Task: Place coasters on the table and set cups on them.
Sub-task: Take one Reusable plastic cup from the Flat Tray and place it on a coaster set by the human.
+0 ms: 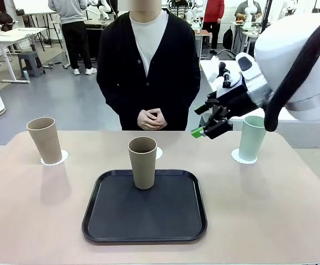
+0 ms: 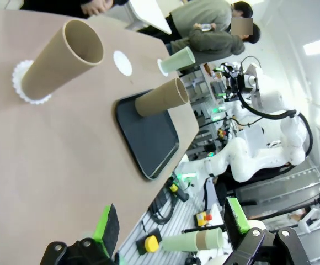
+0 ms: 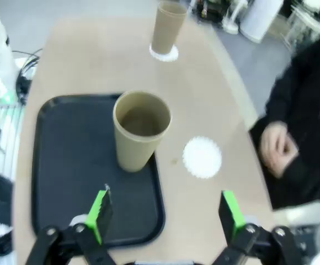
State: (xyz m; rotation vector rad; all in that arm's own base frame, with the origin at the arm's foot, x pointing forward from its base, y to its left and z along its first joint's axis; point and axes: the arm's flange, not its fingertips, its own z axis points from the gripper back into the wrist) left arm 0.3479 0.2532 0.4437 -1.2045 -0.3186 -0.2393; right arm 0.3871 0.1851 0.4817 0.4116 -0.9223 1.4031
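Note:
One beige cup [image 1: 44, 141] stands on a coaster [image 1: 60, 158] at the table's [image 1: 259, 210] left. A second beige cup [image 1: 142, 163] stands upright on the black tray [image 1: 144, 221], with a bare coaster [image 1: 158, 153] just behind it. At the right, the mint cup [image 1: 252, 138] rests on its coaster [image 1: 238, 157]. My right gripper [image 1: 200, 120] hangs open above the table between the bare coaster and the mint cup. Its wrist view looks down on the tray cup [image 3: 140, 130] and bare coaster [image 3: 202, 157]. My left gripper [image 2: 168, 223] is open and holds nothing, off the table's edge.
A person stands at the far side with hands [image 1: 150, 118] clasped in front, close to the table's far edge. The tray takes up the table's near middle.

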